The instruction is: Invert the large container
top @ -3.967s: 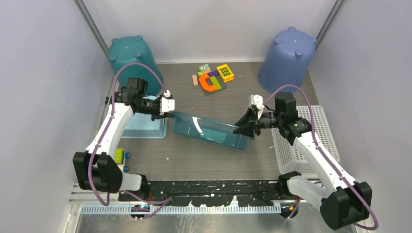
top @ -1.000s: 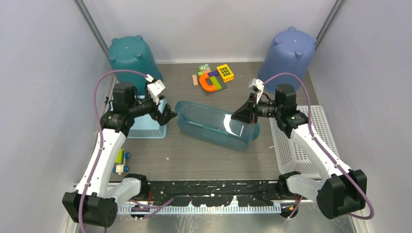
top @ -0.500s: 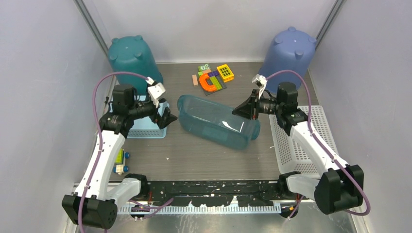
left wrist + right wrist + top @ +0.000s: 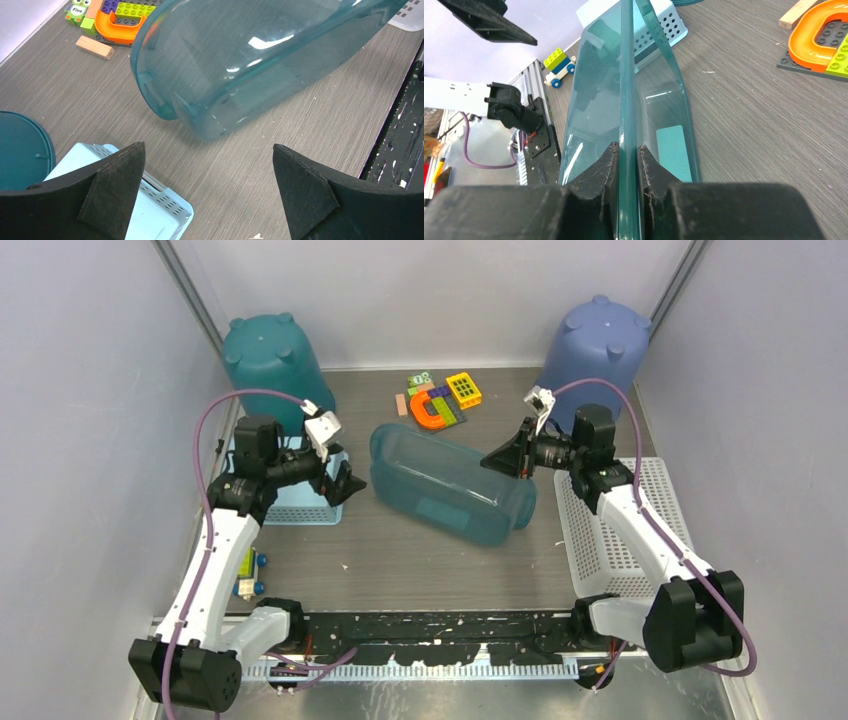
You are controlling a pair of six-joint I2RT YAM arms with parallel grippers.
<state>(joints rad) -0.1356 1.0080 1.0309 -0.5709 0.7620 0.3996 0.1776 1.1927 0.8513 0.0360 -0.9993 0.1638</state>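
Large container [image 4: 450, 485], apparently side-lying.
Right wrist view: right gripper [image 4: 626, 152] pinching its rim; left gripper [image 4: 208, 147] agape beside it.

Enclosed work cell: wood-grain table boxed in by three plain walls.

Table [image 4: 400, 560] top is grey-brown wood-grain laminate, with a few small white specks towards the front. Back wall [image 4: 430, 300], left wall [image 4: 80, 440] and right wall [image 4: 760, 440] are flat, pale lavender-grey and unmarked. A metal strut runs up each rear corner, left strut [image 4: 188, 295] and right strut [image 4: 672, 280]. A black rail [image 4: 450, 630], flecked with white, spans the near edge; a toothed silver strip [image 4: 400, 672] lies just in front of it. Lighting is even and soft, and shadows are faint.
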